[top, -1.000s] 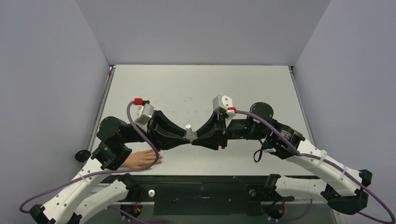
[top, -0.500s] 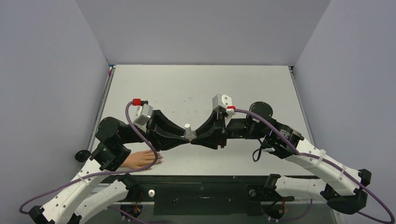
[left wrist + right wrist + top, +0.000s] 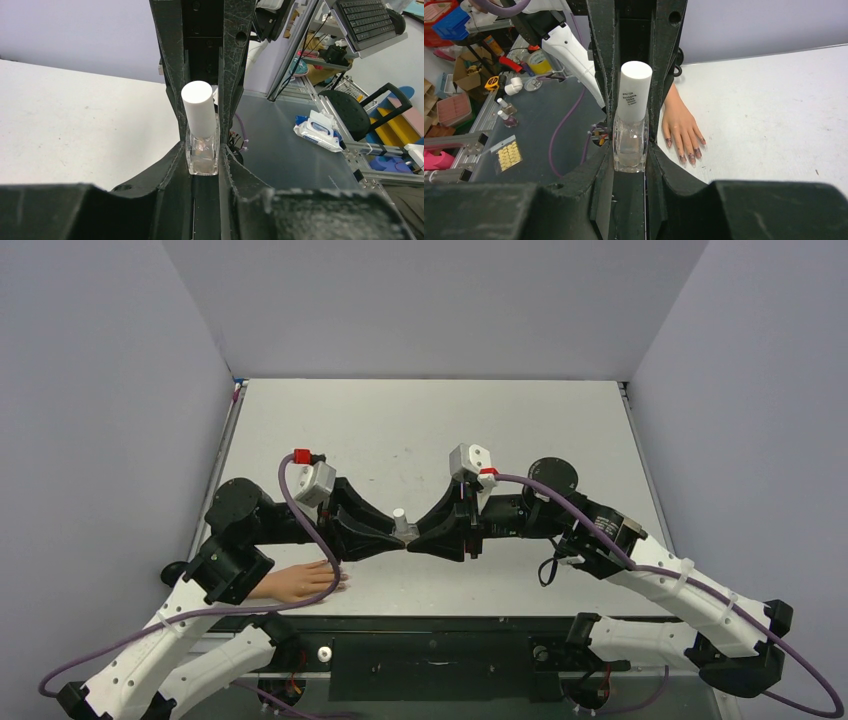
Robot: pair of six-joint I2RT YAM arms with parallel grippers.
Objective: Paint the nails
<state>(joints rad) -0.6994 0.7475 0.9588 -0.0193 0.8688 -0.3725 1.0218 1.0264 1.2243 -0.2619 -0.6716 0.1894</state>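
A tiny clear bottle (image 3: 401, 524) with a white cap stands upright above the table's near middle, pinched from both sides. My left gripper (image 3: 396, 537) is shut on its glass body (image 3: 202, 156) from the left. My right gripper (image 3: 411, 537) is shut on the same body (image 3: 629, 147) from the right. The white cap (image 3: 635, 87) sticks up above both sets of fingertips. The peach fake hand (image 3: 300, 582) lies flat at the near left edge, partly under my left arm. Its dark purplish nails (image 3: 688, 158) show in the right wrist view, apart from the bottle.
The white table (image 3: 430, 430) stretches back to the walls. A black round knob (image 3: 178, 571) sits off the table's left edge. Beyond the near edge, a dark bench (image 3: 539, 125) holds small bottles and tools.
Both grippers and the bottle have hardly moved, still clamped together. The fake hand has not moved.
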